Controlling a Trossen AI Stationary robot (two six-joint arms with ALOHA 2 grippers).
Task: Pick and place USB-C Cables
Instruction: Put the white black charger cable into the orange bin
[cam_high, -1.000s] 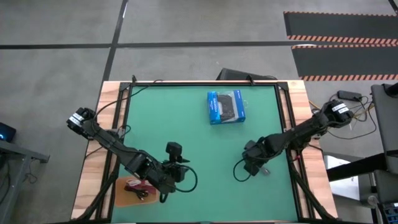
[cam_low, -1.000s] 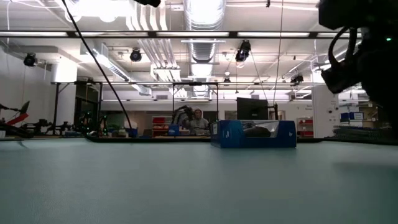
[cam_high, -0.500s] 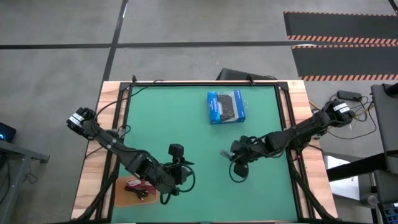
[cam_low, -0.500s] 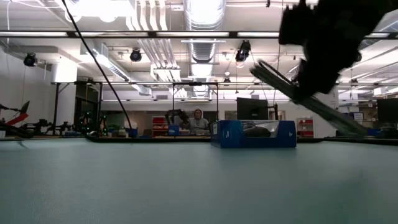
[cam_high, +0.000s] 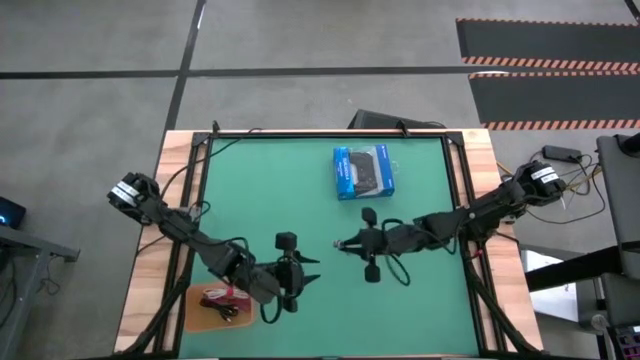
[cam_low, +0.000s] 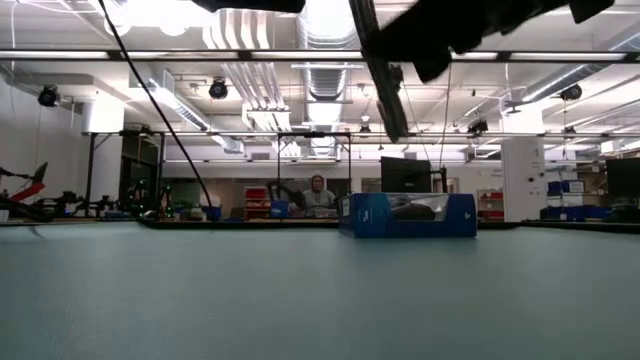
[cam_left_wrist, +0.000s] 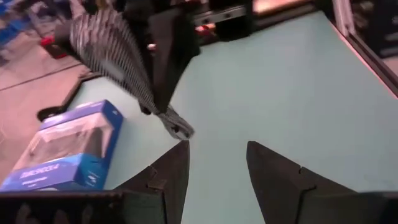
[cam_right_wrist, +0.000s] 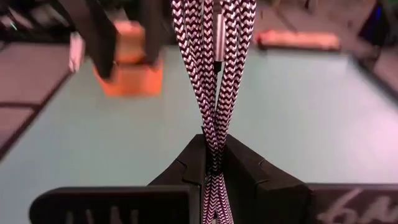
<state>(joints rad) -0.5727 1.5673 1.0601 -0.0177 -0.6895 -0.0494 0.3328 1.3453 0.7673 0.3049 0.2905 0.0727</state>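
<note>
From above, the right gripper (cam_high: 345, 243) hangs over the middle of the green table (cam_high: 420, 310), facing the left gripper (cam_high: 312, 275); a wooden tray (cam_high: 195, 308) at the near left holds red and black cables (cam_high: 215, 300). The low view shows dark arm shapes overhead. Left wrist view: fingers (cam_left_wrist: 171, 171) spread, empty. Right wrist view: fingers (cam_right_wrist: 245, 171) clenched on a braided grey cable (cam_right_wrist: 208, 74). Its dangling loops could snag; a metal plug end is in view.

Table (cam_high: 420, 310): green mat inside a wooden border. Blue-and-black packaged box (cam_high: 363, 172) lies flat on the mat, just beyond the right gripper (cam_high: 343, 244), toward the far edge. Orange tray (cam_high: 215, 306) rests just behind the left gripper (cam_high: 312, 273), on the near-left corner of the mat.
</note>
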